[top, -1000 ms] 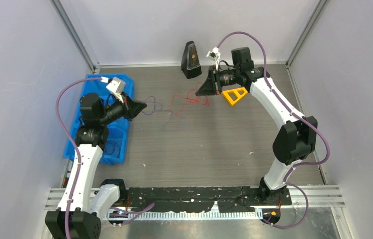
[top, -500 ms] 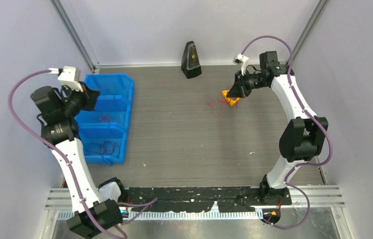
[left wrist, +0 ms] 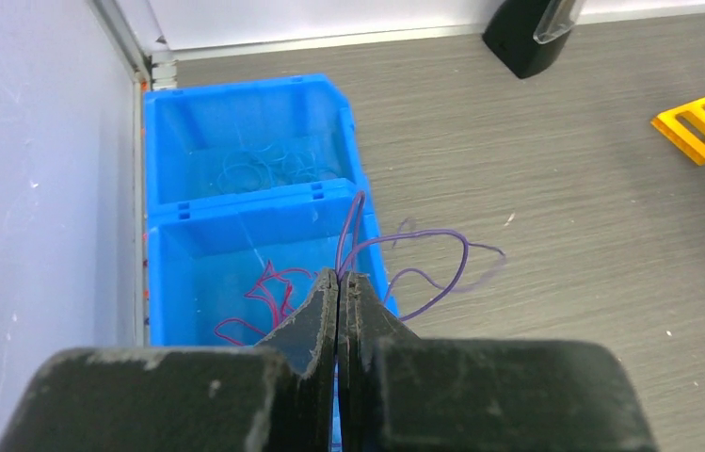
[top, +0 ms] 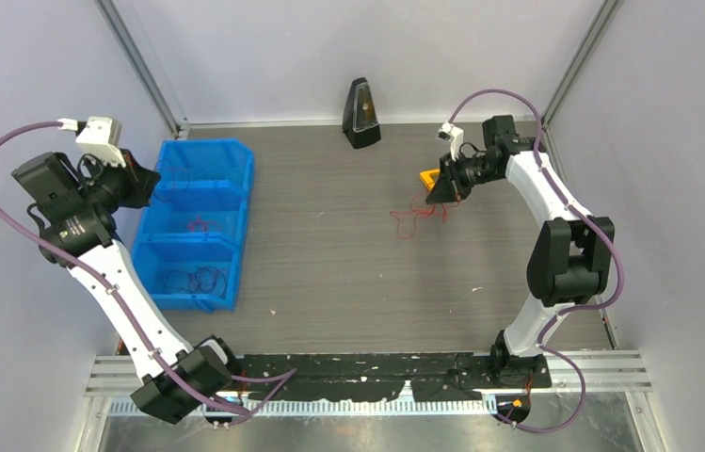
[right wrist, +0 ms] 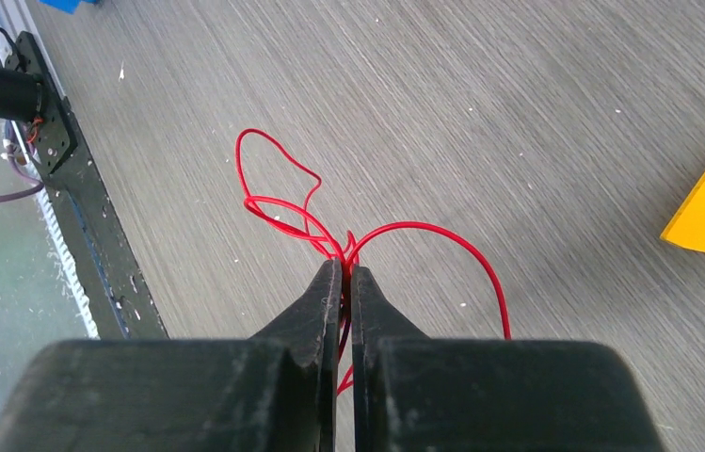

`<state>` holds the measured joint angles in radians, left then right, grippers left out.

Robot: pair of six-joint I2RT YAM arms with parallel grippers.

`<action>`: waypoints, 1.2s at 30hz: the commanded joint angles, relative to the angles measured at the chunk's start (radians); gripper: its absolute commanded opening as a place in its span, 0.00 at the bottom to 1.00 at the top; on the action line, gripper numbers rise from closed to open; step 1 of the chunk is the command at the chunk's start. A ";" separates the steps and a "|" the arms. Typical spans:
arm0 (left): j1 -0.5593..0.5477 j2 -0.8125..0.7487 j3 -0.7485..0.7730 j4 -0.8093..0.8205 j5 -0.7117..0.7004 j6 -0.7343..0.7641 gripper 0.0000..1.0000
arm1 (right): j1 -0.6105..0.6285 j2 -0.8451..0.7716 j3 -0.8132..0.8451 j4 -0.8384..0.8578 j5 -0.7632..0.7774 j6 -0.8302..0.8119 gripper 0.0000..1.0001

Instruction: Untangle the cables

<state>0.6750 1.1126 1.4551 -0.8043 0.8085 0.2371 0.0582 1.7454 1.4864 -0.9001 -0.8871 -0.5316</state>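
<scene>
Top view first. The blue bin point(top: 196, 144) sits on the left side of the desk point(top: 329, 273). The left fingers point(top: 148, 181) hang at the bin's left edge, by its far compartment. From up here the strand they hold shows as a thin, dark loop over that compartment. Well to the right of the bin, the right fingers point(top: 440, 196) are up over the desk, with a red wire point(top: 412, 217) dangling off them in a loose scribble. I can't tell whether its low end touches the desk. The bin's middle compartment has a small reddish tangle point(top: 200, 224) and the near one has a dark tangle point(top: 196, 280). A yellow triangle point(top: 428, 176) is half hidden behind the right fingers.

Left wrist view: the fingers are pinched tight on a purple wire point(left wrist: 424, 237). It's hair-thin and loops out past the bin's right wall, over the desk. The bin's far compartment holds pale blue wires point(left wrist: 264, 169), pretty faint. The fingers themselves block the bin's near part.

Right wrist view: the fingers are clamped on the red wire where a few passes bunch up at the tips. Small loops go off one way and one big arc goes the other, and its tail disappears behind the fingers. The triangle is cut off at the frame edge, and only a sliver of the bin shows in the top corner.
</scene>
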 commanded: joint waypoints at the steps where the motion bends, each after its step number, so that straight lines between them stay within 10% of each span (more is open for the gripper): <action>1: 0.013 -0.010 0.087 -0.126 0.130 0.060 0.00 | 0.000 -0.022 -0.020 0.105 -0.062 0.070 0.05; 10: 0.016 -0.031 0.125 -0.459 0.068 0.327 0.00 | 0.029 -0.048 -0.052 0.203 -0.100 0.161 0.05; 24: 0.088 -0.145 -0.266 -0.133 -0.358 0.564 0.00 | 0.068 -0.038 -0.041 0.234 -0.152 0.182 0.05; 31: 0.019 -0.132 -0.323 -0.278 -0.315 0.701 0.73 | 0.096 -0.030 -0.006 0.258 -0.183 0.211 0.05; 36: -0.077 -0.074 -0.168 -0.344 -0.167 0.600 0.88 | 0.117 -0.020 0.018 0.356 -0.204 0.296 0.05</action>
<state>0.6758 1.0107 1.1538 -1.1164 0.5137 0.8894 0.1551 1.7454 1.4448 -0.6575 -1.0401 -0.3096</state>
